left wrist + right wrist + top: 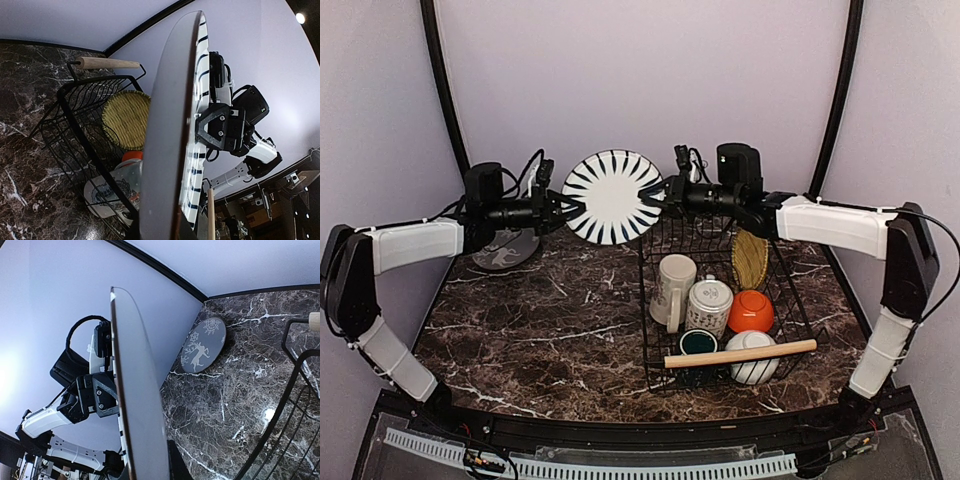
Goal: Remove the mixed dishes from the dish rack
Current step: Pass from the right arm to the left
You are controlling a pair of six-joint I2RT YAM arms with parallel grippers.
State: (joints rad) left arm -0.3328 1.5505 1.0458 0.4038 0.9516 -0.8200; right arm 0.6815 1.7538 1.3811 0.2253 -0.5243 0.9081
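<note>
The blue-and-white radial-patterned plate [612, 197] hangs upright in the air, left of the dish rack's [655, 300] far corner. My left gripper [561, 207] is shut on its left rim and my right gripper [658, 190] on its right rim. The left wrist view shows the plate [170, 125] edge-on with the right gripper [220, 131] clamped beyond it. The right wrist view shows the plate [135, 390] and the left gripper [95, 395]. In the rack are a cream mug [672, 285], a patterned mug [708, 305], an orange bowl [751, 312], a dark green cup [698, 342], a white bowl [755, 365] and a round woven tan mat [750, 258].
A grey plate with a white deer print [505, 250] lies on the marble table at the far left, also in the right wrist view [202, 346]. A wooden rod handle [740, 353] crosses the rack's near end. The backdrop wall stands close behind the held plate.
</note>
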